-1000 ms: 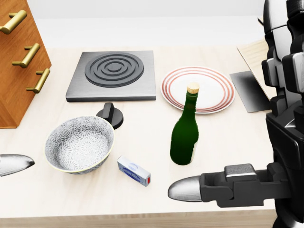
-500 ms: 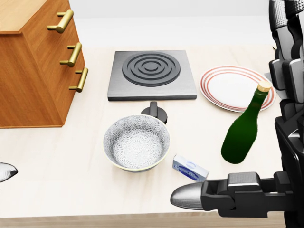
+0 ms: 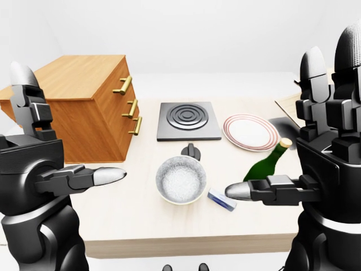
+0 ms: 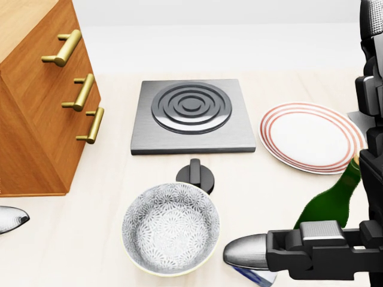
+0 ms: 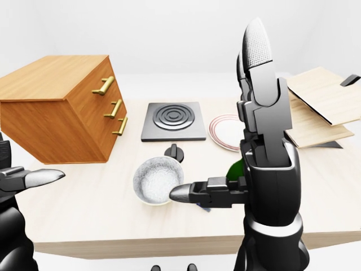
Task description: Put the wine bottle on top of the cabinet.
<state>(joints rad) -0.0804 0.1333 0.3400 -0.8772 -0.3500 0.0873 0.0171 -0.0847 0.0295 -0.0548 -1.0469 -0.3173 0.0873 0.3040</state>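
Observation:
The green wine bottle (image 4: 328, 204) with a cork leans to the right, its neck against my right hand (image 3: 316, 164). That hand is open, fingers straight up, thumb (image 4: 248, 251) pointing left across the bottle's lower part. The bottle's base is hidden behind the thumb. The wooden cabinet (image 3: 79, 113) with three brass handles stands at the left of the table; its flat top (image 3: 73, 76) is bare. My left hand (image 3: 34, 164) is open and empty at the left, near the cabinet's lower corner.
A grey hotplate (image 4: 191, 113) lies at the middle top, with a black knob (image 4: 195, 174) below it. A patterned bowl (image 4: 170, 227) sits below the knob. A red-ringed plate (image 4: 311, 136) is at right. A small blue box (image 3: 221, 199) lies by the bowl. Wooden boards (image 5: 321, 107) lie far right.
The camera has shifted and moved closer, so the cabinet came further into view. The bottle went from upright to leaning right against my right hand.

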